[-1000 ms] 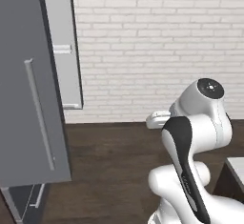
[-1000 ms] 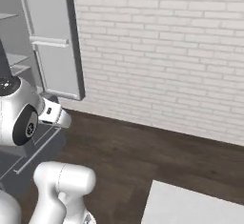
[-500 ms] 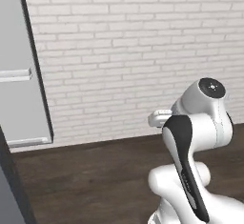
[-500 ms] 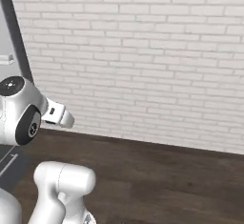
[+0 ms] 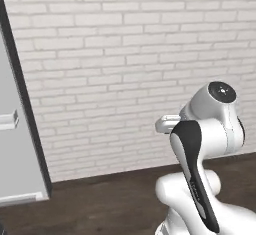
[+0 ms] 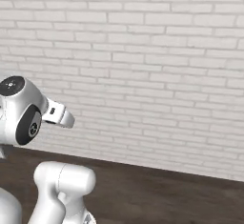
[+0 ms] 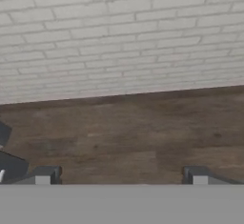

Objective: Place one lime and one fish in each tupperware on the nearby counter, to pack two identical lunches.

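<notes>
Item: end effector (image 7: 121, 175). In your hand view its two dark fingertips (image 7: 44, 174) stand far apart at the bottom, spread wide with nothing between them; past them you look over dark wood floor (image 7: 133, 137) to the foot of a white brick wall (image 7: 119, 37).

Item: arm (image 5: 200, 149). In your left base view it rises at lower right, white with a dark joint; in your right base view it stands at lower left.

Item: wall and floor. Your two base views face the brick wall, with the floor running along its base.

Item: grey panel (image 5: 15, 144) with a dark edge, at the left of your left base view.

Item: lime, fish, tupperware, surface. You cannot place any of them from these views.
</notes>
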You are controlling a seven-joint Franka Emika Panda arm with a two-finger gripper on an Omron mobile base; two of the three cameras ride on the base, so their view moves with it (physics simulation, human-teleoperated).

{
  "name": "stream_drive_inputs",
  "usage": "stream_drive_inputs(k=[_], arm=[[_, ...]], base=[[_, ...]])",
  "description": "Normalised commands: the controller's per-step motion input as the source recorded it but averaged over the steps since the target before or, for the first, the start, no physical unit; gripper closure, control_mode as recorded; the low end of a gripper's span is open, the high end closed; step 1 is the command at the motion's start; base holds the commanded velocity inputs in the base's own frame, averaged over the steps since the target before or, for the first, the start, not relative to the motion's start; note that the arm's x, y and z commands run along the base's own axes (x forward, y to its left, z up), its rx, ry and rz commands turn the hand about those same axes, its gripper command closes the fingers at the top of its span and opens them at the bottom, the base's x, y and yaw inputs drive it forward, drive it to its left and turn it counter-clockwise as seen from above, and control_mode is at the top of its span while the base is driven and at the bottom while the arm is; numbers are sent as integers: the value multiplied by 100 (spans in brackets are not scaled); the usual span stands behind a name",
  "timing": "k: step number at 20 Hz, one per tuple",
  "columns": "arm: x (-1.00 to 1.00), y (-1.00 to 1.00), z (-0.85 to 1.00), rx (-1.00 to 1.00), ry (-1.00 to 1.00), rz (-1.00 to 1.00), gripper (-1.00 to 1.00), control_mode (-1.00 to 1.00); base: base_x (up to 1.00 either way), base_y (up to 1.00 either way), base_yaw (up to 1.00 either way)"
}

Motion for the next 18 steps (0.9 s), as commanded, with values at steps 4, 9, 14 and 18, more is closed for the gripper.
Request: stream_drive_inputs(k=[4,9,14,18], arm=[[0,0,0,0,0,0,-100,100],[0,0,0,0,0,0,-100,100],[0,0,0,0,0,0,-100,100],[0,0,0,0,0,0,-100,100]], base=[[100,-20,31],[5,2,85],[-13,0,81],[-4,-13,67]])
